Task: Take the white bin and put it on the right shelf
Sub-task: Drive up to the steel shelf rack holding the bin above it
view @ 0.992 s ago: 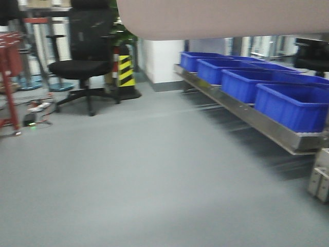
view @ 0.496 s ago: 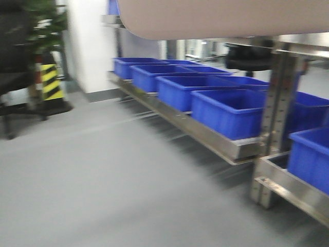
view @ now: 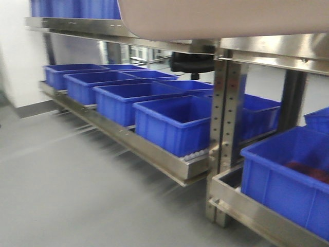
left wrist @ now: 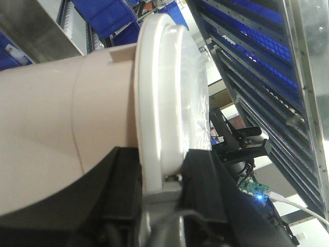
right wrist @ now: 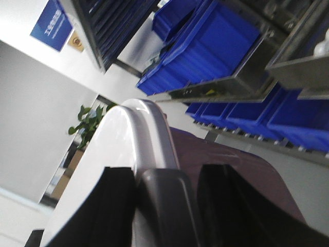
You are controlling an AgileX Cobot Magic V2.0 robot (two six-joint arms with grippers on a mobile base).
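The white bin (view: pixel 221 18) hangs high between both arms; its pinkish underside fills the top of the front view. In the left wrist view my left gripper (left wrist: pixel 163 165) is shut on the bin's pale lid rim (left wrist: pixel 169 92), with the beige body (left wrist: pixel 67 118) to the left. My right gripper (right wrist: pixel 164 180) is shut on the grey handle at the other end, where the white lid (right wrist: pixel 121 149) meets the dark side wall. The right shelf (view: pixel 272 50), a shiny steel rail on a perforated upright (view: pixel 224 113), stands just ahead on the right, right under the bin.
Several open blue bins (view: pixel 175 123) line the low steel shelf (view: pixel 154 154) running away to the left. Another blue bin (view: pixel 288 180) sits low at the right. Grey floor (view: pixel 67 195) lies in front. A white wall (view: pixel 15 51) stands at the left.
The front view has swung to the right: the office chair and the striped post have left the frame, and the steel racks with blue bins now fill it and look closer.
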